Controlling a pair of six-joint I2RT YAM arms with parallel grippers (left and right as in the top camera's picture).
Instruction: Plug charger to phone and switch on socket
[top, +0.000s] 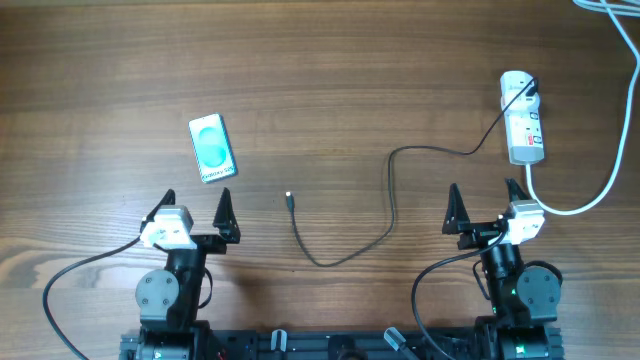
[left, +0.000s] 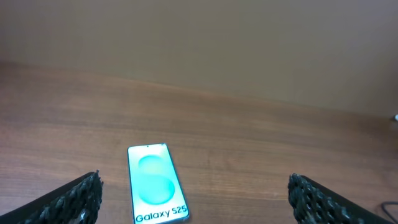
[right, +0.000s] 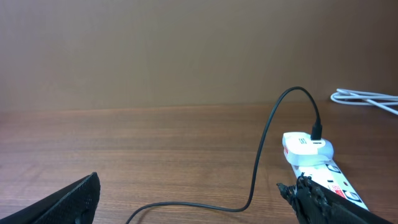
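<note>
The phone (top: 212, 148) lies flat on the wooden table, cyan screen up, left of centre; in the left wrist view (left: 155, 184) its "Galaxy S25" end faces me. The black charger cable (top: 392, 200) runs from a white adapter on the socket (top: 523, 118) at the far right, loops down and ends in a small connector tip (top: 289, 201) lying loose near the middle. My left gripper (top: 196, 214) is open and empty just in front of the phone. My right gripper (top: 486, 205) is open and empty in front of the socket (right: 336, 180), with the cable (right: 261, 168) lying off to its left.
A thick white cord (top: 610, 150) curves from the socket's near end up along the right edge of the table, also seen in the right wrist view (right: 367, 99). A plain wall stands behind the table.
</note>
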